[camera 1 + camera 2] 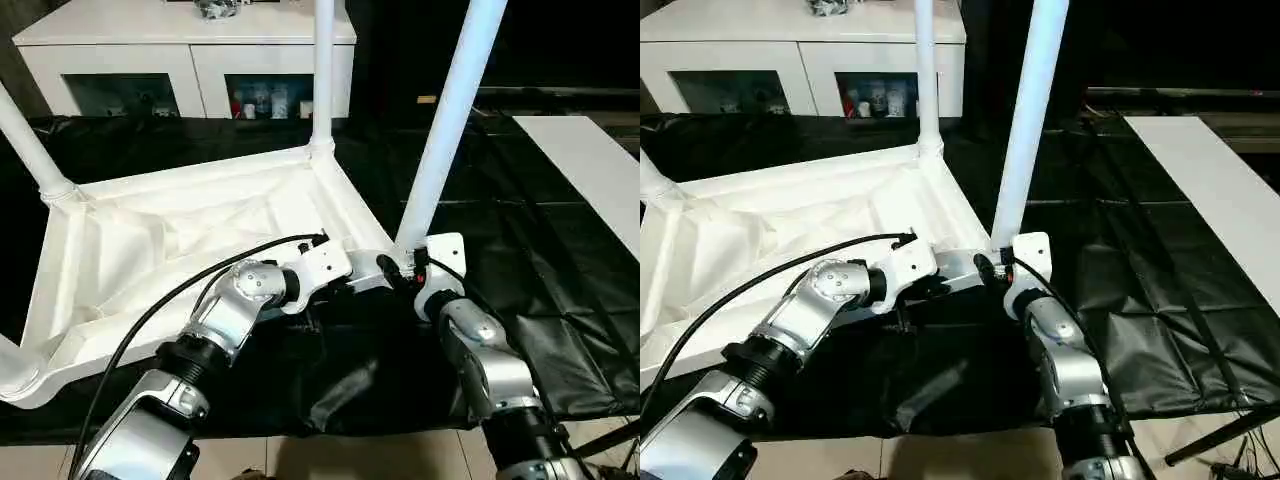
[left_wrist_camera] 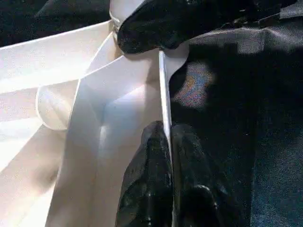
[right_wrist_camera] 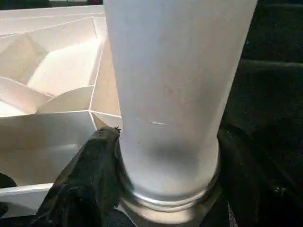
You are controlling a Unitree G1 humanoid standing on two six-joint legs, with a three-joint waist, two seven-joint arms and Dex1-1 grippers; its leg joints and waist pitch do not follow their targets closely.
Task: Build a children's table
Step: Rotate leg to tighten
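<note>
The white tabletop [image 1: 180, 240] lies upside down on the black cloth, its ribbed underside facing up. Legs stand in its far left corner [image 1: 30, 140] and back right corner [image 1: 322, 70]. A third leg [image 1: 450, 110] rises tilted from the near right corner socket. My right gripper [image 3: 165, 161] is shut on this leg's base, a black finger [image 3: 90, 175] against each side. My left gripper [image 2: 163, 137] is shut on the tabletop's thin rim [image 2: 163, 85] just beside that corner. In the head views both grippers meet at the corner [image 1: 400, 268].
A white glass-door cabinet [image 1: 190, 50] stands behind the black-draped work table [image 1: 560, 300]. A white panel [image 1: 590, 170] lies at the far right. The table's front edge and pale floor [image 1: 350, 455] are just below my forearms.
</note>
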